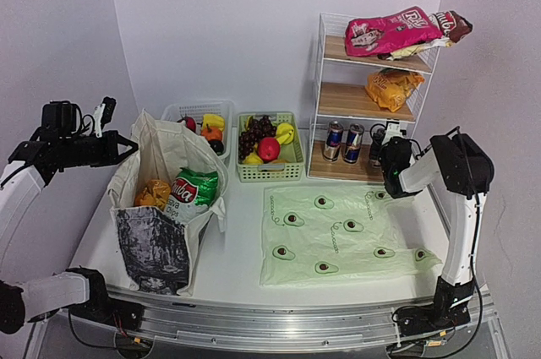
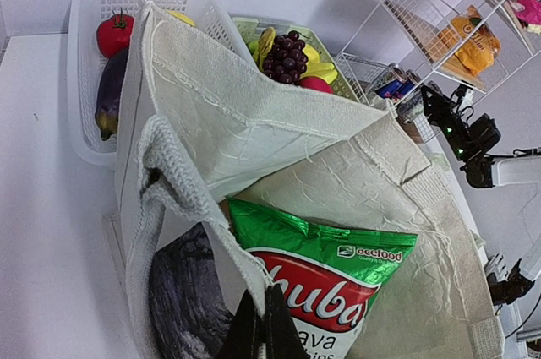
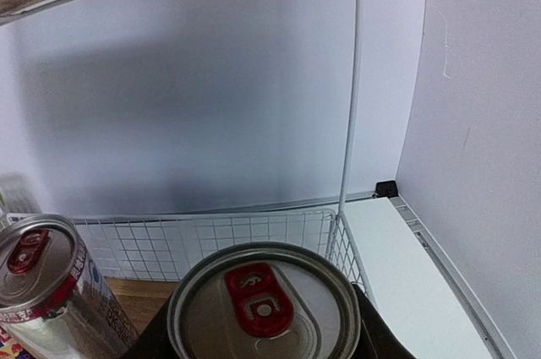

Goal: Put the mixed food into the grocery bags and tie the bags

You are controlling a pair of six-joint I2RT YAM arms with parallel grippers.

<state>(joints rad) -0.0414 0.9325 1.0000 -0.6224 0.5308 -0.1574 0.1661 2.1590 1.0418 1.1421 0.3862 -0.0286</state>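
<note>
The right hand (image 1: pixel 379 138) reaches into the rack's bottom shelf (image 1: pixel 321 171) and straddles a can (image 3: pixel 264 308). Whether it presses the can yet I cannot tell. A second can (image 3: pixel 38 270) stands just beside it, so a crooked pull could topple that one. A weak pinch may also slip on the smooth wall. The board overhead leaves little room, and lifting too soon could snag.

The left hand (image 2: pixel 262 329) is closed, apparently pinching the tote (image 1: pixel 173 152) rim to hold its mouth open. If that grip slips, the tote sags over the packet (image 2: pixel 325 279) inside and the can could miss. The plastic bag (image 1: pixel 338 236) lies flat on the tabletop (image 1: pixel 241 249), unfilled.
</note>
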